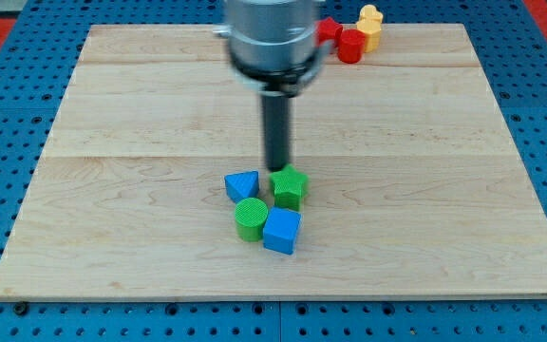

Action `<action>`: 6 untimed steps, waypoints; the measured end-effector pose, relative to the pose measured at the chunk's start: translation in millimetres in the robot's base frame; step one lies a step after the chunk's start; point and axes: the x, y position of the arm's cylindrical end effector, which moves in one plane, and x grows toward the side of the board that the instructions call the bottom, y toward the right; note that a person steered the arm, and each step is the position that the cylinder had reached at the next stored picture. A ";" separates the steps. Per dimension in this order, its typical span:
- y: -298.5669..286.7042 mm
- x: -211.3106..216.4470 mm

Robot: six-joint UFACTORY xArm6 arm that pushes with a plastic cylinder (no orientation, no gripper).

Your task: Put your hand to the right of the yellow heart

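Observation:
My tip (277,168) stands just above the green star-like block (290,187) in the view, at the middle of the wooden board (112,190). A blue triangular block (242,184) lies left of the green one. A green cylinder (250,218) and a blue cube (282,231) sit just below them. At the view's top right, a yellow block (370,26), its shape unclear, touches a red block (350,46). Another red block (329,29) shows partly behind the arm's housing. My tip is far below and left of the yellow block.
The arm's grey housing (269,38) hangs over the board's top middle and hides part of it. A blue pegboard surface (8,114) surrounds the board on all sides.

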 end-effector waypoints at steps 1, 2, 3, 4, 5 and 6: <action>85.2 -3.1; 169.9 -24.5; 245.6 -92.3; 303.3 -180.9; 279.2 -267.4; 131.2 -266.6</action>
